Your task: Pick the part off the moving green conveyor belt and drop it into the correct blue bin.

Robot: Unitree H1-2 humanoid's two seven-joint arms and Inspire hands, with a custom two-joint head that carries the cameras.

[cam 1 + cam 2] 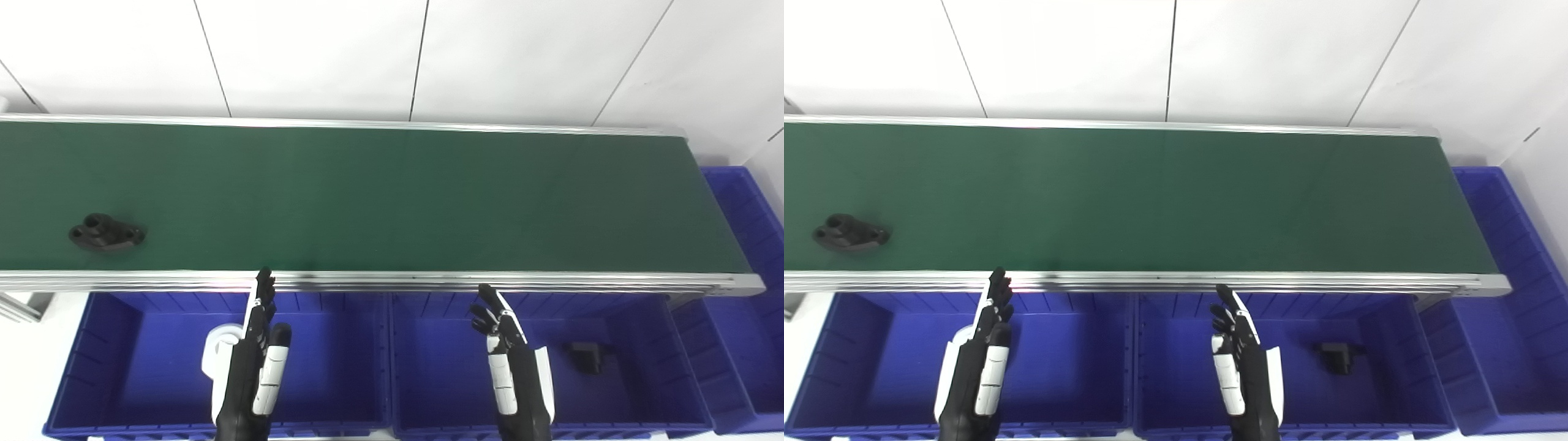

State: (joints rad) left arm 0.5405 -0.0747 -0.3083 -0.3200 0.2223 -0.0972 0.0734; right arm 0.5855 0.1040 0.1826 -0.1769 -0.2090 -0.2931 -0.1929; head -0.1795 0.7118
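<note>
A black part (105, 233) with two round holes lies on the green conveyor belt (380, 196) at its far left, near the front edge. My left hand (254, 361) hovers over the left blue bin (110, 367), fingers stretched out and close together, holding nothing; its fingertips reach the belt's front rail. My right hand (511, 367) hangs over the middle blue bin (643, 367), open and empty as well. Both hands are well to the right of the part.
A white object (215, 355) lies in the left bin, partly hidden by my left hand. A small black part (587, 356) rests in the middle bin. A third blue bin (744, 294) stands at the belt's right end. A silver rail (429, 282) edges the belt.
</note>
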